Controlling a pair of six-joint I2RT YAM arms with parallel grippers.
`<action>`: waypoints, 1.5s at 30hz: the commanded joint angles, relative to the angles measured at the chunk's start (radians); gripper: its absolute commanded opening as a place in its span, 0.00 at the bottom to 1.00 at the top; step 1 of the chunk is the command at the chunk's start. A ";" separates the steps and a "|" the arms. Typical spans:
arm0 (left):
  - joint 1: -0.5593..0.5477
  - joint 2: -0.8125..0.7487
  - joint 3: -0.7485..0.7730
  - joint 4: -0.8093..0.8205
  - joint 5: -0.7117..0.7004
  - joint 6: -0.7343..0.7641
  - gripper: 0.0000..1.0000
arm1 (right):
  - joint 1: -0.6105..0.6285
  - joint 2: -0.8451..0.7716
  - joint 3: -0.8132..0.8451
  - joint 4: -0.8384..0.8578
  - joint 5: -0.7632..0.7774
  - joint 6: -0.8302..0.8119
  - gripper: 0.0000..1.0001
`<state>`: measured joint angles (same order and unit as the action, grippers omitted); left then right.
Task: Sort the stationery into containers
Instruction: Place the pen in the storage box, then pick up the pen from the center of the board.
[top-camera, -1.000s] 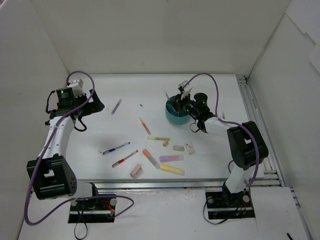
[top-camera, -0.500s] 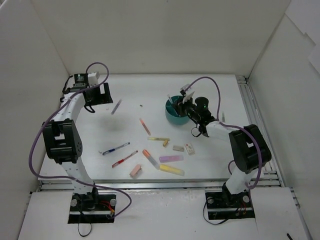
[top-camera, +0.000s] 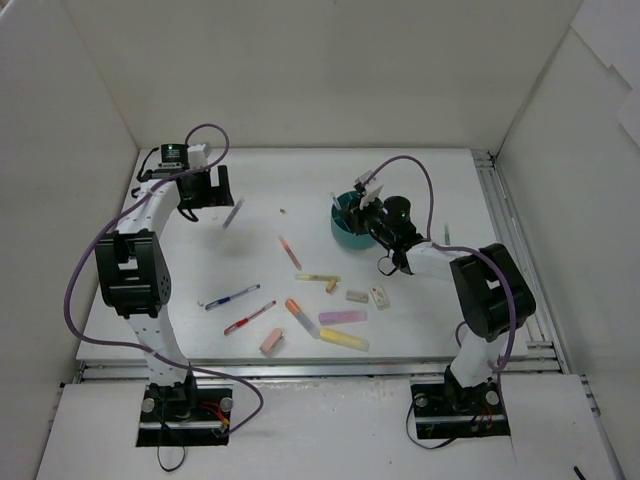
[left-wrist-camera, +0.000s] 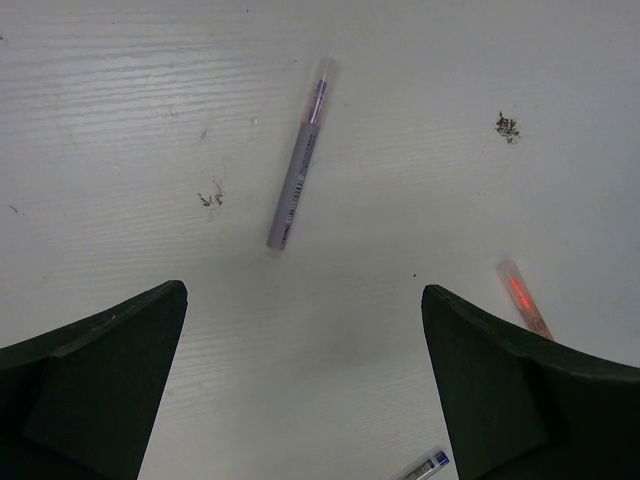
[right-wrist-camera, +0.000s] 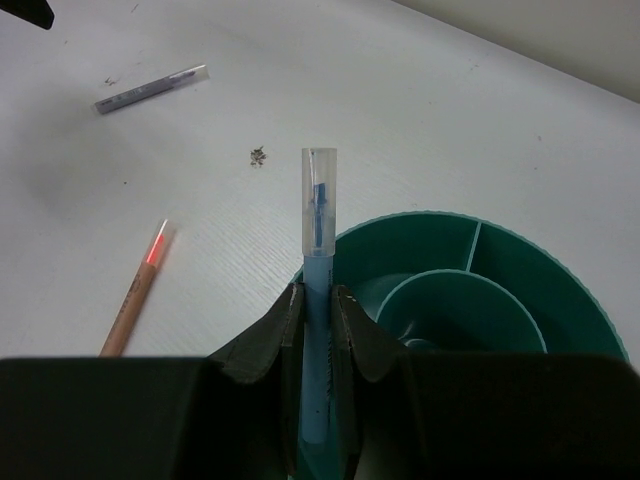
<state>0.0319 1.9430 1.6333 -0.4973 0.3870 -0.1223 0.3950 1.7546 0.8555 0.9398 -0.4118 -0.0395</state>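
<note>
My right gripper (right-wrist-camera: 317, 300) is shut on a light blue pen (right-wrist-camera: 318, 250) with a clear cap. It holds the pen over the near-left rim of the round teal cup (right-wrist-camera: 500, 262), which has inner dividers. In the top view it (top-camera: 364, 207) is at the cup (top-camera: 345, 228). My left gripper (left-wrist-camera: 305, 400) is open and empty above the table, near a grey pen (left-wrist-camera: 300, 165); in the top view it (top-camera: 205, 190) hovers just left of that pen (top-camera: 234, 213). More pens, highlighters and erasers lie loose mid-table.
On the table lie a red-tipped pen (top-camera: 289, 251), a blue pen (top-camera: 232, 297), a red pen (top-camera: 250, 317), an orange highlighter (top-camera: 298, 313), a purple highlighter (top-camera: 342, 317), a yellow highlighter (top-camera: 344, 340), a pink eraser (top-camera: 271, 341) and a white eraser (top-camera: 380, 297). White walls enclose the table.
My left arm has swung from the far left toward the back and right, ending beside the grey pen. My right gripper stays at the cup with the blue pen, having barely moved.
</note>
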 joint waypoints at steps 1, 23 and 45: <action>0.000 -0.044 0.023 0.028 -0.005 0.020 1.00 | 0.007 -0.026 0.010 0.129 0.028 -0.014 0.11; -0.038 0.172 0.275 -0.073 0.001 0.041 1.00 | 0.011 -0.372 -0.113 0.159 0.030 0.087 0.98; -0.128 0.416 0.516 -0.236 -0.155 0.073 0.39 | -0.127 -0.581 -0.277 0.152 -0.015 0.271 0.98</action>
<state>-0.1047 2.3939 2.1162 -0.7147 0.2657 -0.0551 0.2821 1.2396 0.5819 1.0096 -0.4076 0.2134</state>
